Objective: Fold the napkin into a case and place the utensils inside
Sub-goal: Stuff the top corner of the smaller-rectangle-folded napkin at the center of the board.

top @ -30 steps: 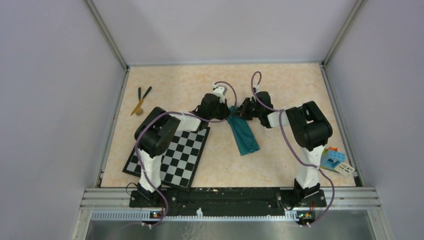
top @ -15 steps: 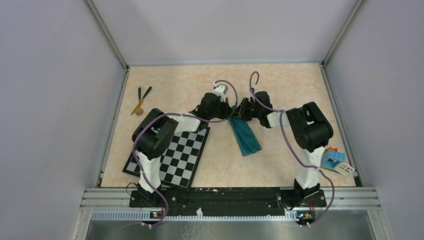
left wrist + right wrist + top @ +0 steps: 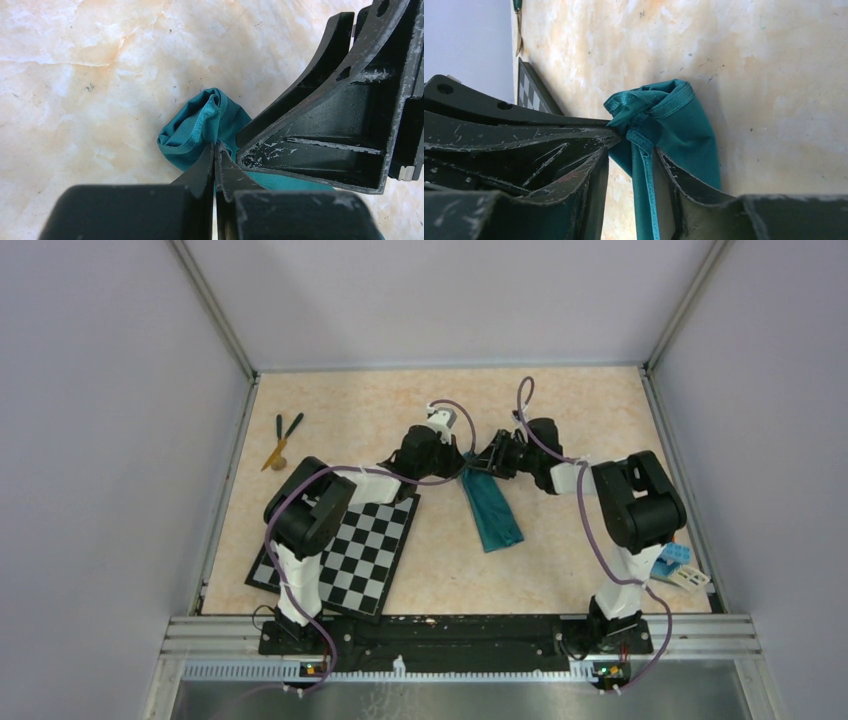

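Left hand (image 3: 463, 463) first: its two fingers are pressed together, and in its own wrist view we see a bunched corner of the teal napkin (image 3: 492, 512) pinched at their tips, with a ruffled fold of cloth bulging out just beyond them. Our right hand (image 3: 631, 150) meets it from the right at that same far end of the cloth. Its fingers stand apart, and a hemmed strip of the napkin runs loosely down the gap between them. We cannot tell whether either finger presses on the cloth, though the right one lies close against it. The two hands sit tip to tip, nearly touching, a little right of the middle of the worktop (image 3: 560, 410). From them the napkin lies flat as a narrow folded oblong, slanting toward the near right, its near end free on the marbled surface. The utensils (image 3: 282, 438), two with dark green handles and yellowish-tan ends, lie together at the far left by the wall, well apart from the napkin. A black-and-white checkerboard mat (image 3: 350, 550) lies at the near left, partly under the left arm, and some blue toy blocks (image 3: 675, 560) sit at the near right edge, partly hidden behind the right arm.
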